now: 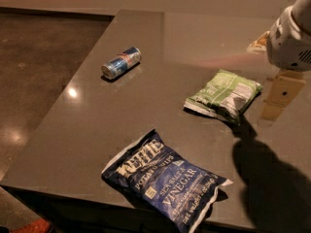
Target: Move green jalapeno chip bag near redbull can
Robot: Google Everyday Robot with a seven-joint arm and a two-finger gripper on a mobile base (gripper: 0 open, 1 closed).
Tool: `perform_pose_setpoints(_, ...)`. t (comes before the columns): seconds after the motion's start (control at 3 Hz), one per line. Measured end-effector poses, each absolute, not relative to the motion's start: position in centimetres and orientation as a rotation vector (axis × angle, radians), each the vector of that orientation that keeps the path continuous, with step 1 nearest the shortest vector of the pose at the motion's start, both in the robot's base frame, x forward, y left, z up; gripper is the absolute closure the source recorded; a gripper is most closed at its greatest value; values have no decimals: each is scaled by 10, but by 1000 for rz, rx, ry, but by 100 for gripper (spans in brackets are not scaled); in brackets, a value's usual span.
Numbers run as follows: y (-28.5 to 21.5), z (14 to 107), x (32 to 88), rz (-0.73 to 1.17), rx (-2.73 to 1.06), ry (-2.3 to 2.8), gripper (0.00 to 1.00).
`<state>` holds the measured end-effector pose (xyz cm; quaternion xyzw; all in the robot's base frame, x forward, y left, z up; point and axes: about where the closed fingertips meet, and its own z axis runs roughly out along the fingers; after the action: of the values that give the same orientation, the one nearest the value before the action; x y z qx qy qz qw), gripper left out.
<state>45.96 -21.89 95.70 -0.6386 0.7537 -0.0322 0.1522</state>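
The green jalapeno chip bag point(224, 94) lies flat on the dark table point(146, 47), right of centre, with its white nutrition panel facing up. The redbull can point(121, 62) lies on its side at the table's far left, well apart from the bag. My gripper point(278, 98) hangs from the white arm at the right edge of the view, just right of the bag and a little above the table. It holds nothing that I can see.
A larger dark-blue Kettle Sea Salt & Vinegar bag point(165, 178) lies near the table's front edge. One finger of my gripper is partly hidden behind the arm at the back right. The table's left edge drops to a dark floor point(39, 72).
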Motion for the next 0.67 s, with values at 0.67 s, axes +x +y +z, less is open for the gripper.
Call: perform_pose_setpoints(0.67, -217, 917, 482, -38, -2048, 1980, 0)
